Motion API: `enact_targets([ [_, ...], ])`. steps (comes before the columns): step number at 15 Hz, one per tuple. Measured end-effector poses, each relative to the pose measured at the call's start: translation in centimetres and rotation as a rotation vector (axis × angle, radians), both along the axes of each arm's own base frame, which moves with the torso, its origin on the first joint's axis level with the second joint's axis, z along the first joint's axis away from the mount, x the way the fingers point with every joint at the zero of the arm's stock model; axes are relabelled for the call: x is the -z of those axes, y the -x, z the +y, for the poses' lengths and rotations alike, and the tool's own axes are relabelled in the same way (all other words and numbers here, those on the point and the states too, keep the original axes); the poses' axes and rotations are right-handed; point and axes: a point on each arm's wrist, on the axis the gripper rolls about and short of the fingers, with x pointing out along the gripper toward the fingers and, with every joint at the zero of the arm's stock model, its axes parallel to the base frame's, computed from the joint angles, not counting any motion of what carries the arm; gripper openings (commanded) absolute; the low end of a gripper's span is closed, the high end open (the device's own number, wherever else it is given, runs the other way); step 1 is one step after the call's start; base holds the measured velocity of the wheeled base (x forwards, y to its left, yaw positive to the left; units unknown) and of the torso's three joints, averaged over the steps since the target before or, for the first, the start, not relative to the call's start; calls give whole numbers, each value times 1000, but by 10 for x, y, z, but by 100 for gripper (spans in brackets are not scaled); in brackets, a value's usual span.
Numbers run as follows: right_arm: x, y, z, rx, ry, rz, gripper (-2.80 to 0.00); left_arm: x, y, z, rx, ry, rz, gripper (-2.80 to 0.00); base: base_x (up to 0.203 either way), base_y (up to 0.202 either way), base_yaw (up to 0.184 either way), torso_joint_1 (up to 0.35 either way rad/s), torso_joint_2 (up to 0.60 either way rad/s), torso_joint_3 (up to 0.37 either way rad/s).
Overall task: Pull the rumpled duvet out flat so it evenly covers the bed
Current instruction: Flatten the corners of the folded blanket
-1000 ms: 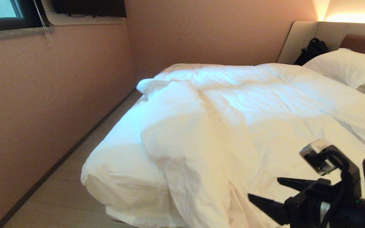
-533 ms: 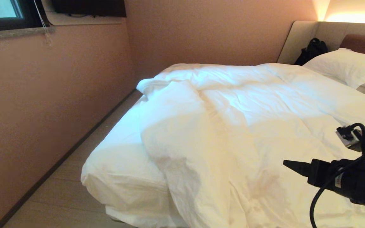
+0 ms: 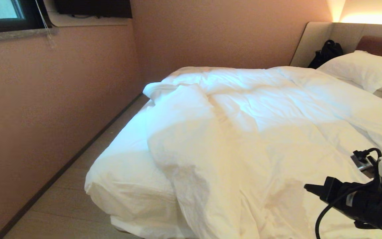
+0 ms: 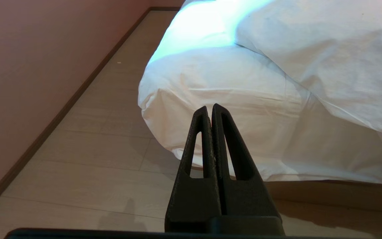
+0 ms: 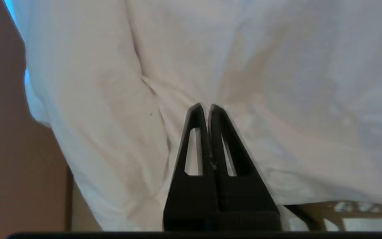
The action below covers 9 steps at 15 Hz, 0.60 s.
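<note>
Fingers of the right gripper [image 5: 207,108] are pressed together, tips at a crease of the duvet [image 3: 244,132] near the bed's foot edge; whether cloth is pinched between them cannot be told. In the head view that gripper [image 3: 307,188] shows low on the robot's right, over the duvet. The left gripper [image 4: 210,109] is also closed, holding nothing, and points at the bed's near left corner above the floor [image 4: 88,159]. The duvet lies rumpled across the bed [image 3: 118,172], a thick fold bunched along its left side, the sheeted corner bare. Farther off, a pillow [image 3: 360,68] rests by the headboard [image 3: 313,39].
</note>
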Motion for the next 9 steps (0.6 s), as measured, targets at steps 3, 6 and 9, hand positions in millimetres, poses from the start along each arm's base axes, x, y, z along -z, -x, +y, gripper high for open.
enact_targets([
  [3, -1, 3, -1, -10, -25, -51, -280, 0, 0, 0, 0, 0, 0, -280, 0, 0, 0, 0, 0, 0],
  [6, -13, 18, -5, 17, -30, -145, -280, 0, 0, 0, 0, 0, 0, -280, 0, 0, 0, 0, 0, 0],
  [9, -27, 49, -13, 68, -6, -266, -280, 0, 0, 0, 0, 0, 0, -280, 0, 0, 0, 0, 0, 0],
])
